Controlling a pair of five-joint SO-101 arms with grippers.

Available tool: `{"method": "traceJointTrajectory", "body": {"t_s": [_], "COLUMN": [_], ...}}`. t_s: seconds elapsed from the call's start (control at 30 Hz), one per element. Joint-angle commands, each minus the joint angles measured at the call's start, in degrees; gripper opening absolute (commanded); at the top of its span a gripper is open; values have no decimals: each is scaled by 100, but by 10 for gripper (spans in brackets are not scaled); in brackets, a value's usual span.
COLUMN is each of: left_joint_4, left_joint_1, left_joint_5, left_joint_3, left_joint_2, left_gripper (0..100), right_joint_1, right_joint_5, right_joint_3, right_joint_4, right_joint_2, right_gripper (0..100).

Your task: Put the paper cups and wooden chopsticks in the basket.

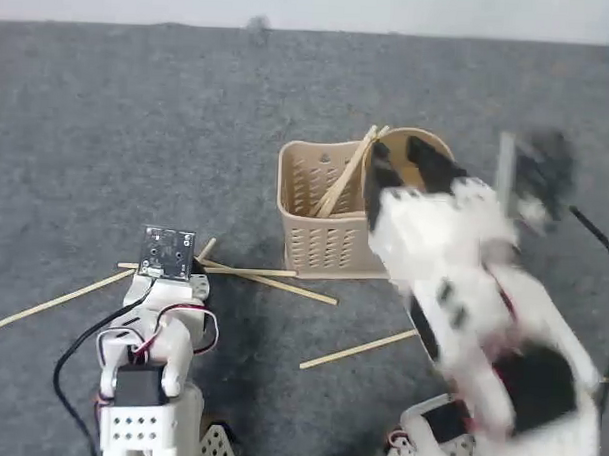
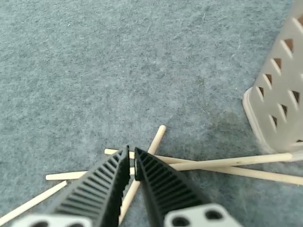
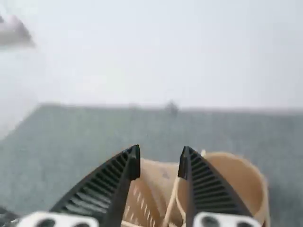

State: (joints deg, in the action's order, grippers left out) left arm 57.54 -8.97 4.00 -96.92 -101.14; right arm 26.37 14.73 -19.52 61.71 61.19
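The right gripper point(image 1: 399, 151) hangs above the basket point(image 1: 319, 239), jaws partly open and empty. A paper cup point(image 1: 439, 145) stands at the basket's right end; whether inside or just beside it cannot be told. Wooden chopsticks point(image 1: 344, 177) lean inside the basket. To the left of the basket, the left gripper point(image 2: 131, 157) sits low over crossed chopsticks point(image 2: 222, 163) on the grey carpet point(image 1: 138, 132). Its jaws are nearly together, and whether they pinch one is unclear.

Grey carpet point(image 1: 138, 132), pale wall point(image 3: 156, 52) behind
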Motion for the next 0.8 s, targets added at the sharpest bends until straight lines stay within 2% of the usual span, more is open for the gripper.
{"method": "traceJointTrajectory", "body": {"t_s": [0.0, 0.2, 0.33, 0.4, 0.5, 0.67, 0.77], "left_joint_4": [-97, -97, -97, -97, -105, -105, -202], "left_joint_1": [-44, -44, -44, -44, -44, -123, -571], "left_joint_5": [62, 62, 62, 62, 62, 176, 431], "left_joint_3": [22, 22, 22, 22, 22, 75, 259], "left_joint_2": [-97, -97, -97, -97, -97, -97, -79], "left_gripper": [12, 12, 12, 12, 12, 13, 13], "right_joint_1": [13, -505, -1059, -1279, -1552, -2062, -2457], "right_joint_5": [-396, -440, -448, -563, -1196, -1433, -1389], "right_joint_3": [510, 527, 281, -114, -897, -2523, -3490], "right_joint_4": [690, 2615, 3213, 3213, 3011, 1982, 954], "right_joint_2": [804, 1473, 1473, 1420, 1165, 391, -119], "right_gripper": [137, 136, 132, 99, 1, 26, 26]}}
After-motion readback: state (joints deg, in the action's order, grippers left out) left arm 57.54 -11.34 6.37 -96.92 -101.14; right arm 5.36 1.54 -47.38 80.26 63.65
